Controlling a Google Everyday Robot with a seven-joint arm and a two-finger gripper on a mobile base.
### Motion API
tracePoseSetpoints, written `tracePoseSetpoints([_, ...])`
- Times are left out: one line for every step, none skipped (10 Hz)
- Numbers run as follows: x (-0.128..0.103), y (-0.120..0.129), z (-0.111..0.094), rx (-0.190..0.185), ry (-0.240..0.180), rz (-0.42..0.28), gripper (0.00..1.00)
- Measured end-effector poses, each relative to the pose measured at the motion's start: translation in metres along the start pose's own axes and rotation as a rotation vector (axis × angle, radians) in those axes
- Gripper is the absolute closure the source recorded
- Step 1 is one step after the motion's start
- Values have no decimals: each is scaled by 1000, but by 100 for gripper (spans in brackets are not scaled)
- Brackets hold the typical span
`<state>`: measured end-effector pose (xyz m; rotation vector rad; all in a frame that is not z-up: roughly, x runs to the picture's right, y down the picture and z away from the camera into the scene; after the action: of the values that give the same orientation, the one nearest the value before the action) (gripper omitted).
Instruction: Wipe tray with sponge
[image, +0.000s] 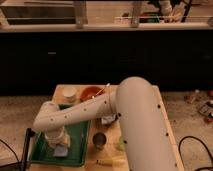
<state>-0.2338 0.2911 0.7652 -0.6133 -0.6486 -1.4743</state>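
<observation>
The dark green tray (80, 135) lies on the left part of the wooden table. My white arm reaches from the right across the tray and bends down at its left side. My gripper (59, 146) points down over the tray's front left part. It is shut on the pale blue-grey sponge (61, 151), which rests on the tray floor. The wrist hides most of the sponge's top.
An orange-red bowl (92, 92) and a pale cup (69, 93) stand behind the tray. A metal cup (99, 141) stands right of the tray. A yellow oblong thing (112, 161) lies at the table's front. A black cable post (26, 147) is left of the table.
</observation>
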Motion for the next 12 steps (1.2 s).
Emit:
tracePoseSetpoints([4, 15, -2, 1, -1, 31, 95])
tracePoseSetpoints([10, 24, -5, 3, 2, 59, 95])
tracePoseSetpoints([17, 29, -8, 6, 7, 83, 95])
tracePoseSetpoints([27, 35, -12, 9, 15, 111, 95])
tracePoseSetpoints([41, 42, -15, -1, 26, 141, 95])
tracePoseSetpoints([52, 44, -18, -5, 35, 160, 95])
tracePoseSetpoints([61, 44, -21, -8, 43, 172, 95])
tracePoseSetpoints([72, 41, -23, -13, 53, 176, 95])
tracePoseSetpoints([77, 33, -24, -14, 55, 170, 95])
tracePoseSetpoints([80, 19, -23, -18, 52, 152, 95])
tracePoseSetpoints([82, 6, -20, -24, 48, 129, 95])
tracePoseSetpoints([80, -8, -17, -29, 42, 95, 95])
